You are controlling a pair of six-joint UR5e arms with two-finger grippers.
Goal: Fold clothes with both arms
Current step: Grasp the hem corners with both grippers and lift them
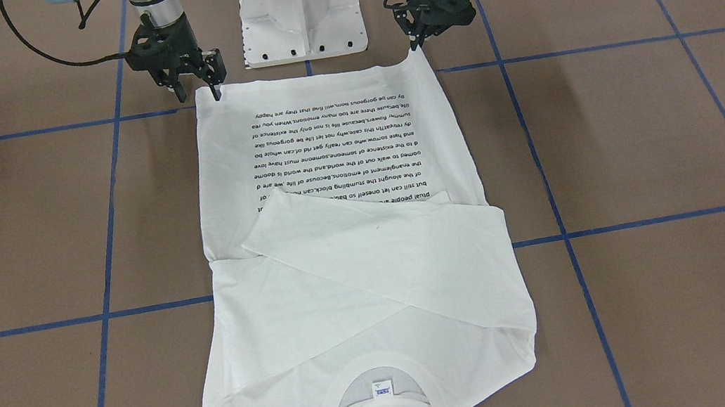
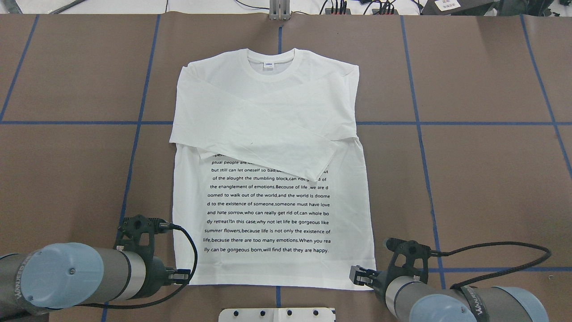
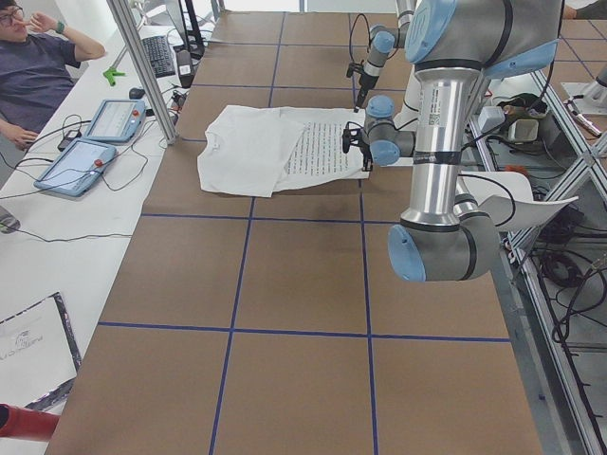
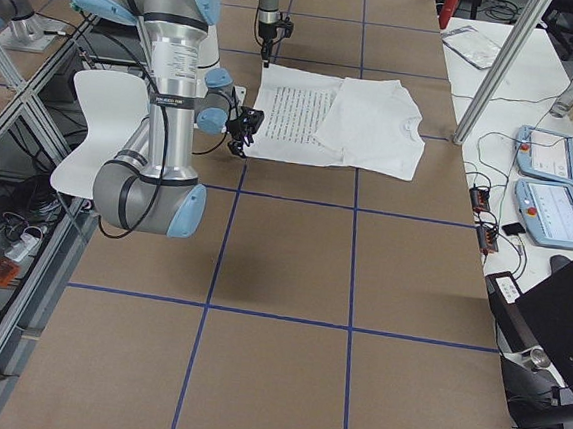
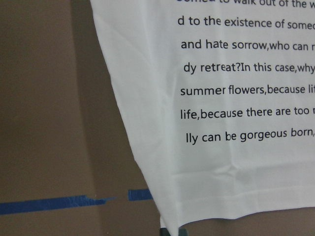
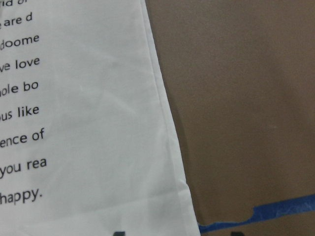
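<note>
Left gripper (image 1: 416,48): black two-finger claw, set on the hem corner (image 1: 414,63) at the robot's left. Fingers are seen drawn together and the cloth is raised to a small peak between them, so the corner is judged pinched; no spread fingertips are shown in the left wrist view, which agrees

Right gripper (image 1: 199,96): black claw, lowered to the opposite hem corner (image 1: 204,102). Jaws are held apart, one finger either side of the corner, nothing gripped; in the right wrist view two dark tips are seen apart with the corner between them. The hold here is judged not yet taken

White long-sleeved T-shirt (image 2: 272,214): soft fabric, laid flat and print side up in the middle of the brown paper-covered table (image 2: 469,179) marked with blue tape lines (image 2: 491,123). The hem is placed nearest the white metal pedestal base (image 1: 299,6); the ribbed round collar (image 2: 271,77) and small neck label (image 2: 269,65) are turned away from the robot. Both sleeves (image 2: 268,134) are folded in across the chest, one over the other, so that a plain rectangle is left

Both hem corners are addressed at once, it is judged, so that the edge can be lifted level and carried toward the collar for a half fold. Until the right jaws are closed, a lift would be expected to skew the cloth
</note>
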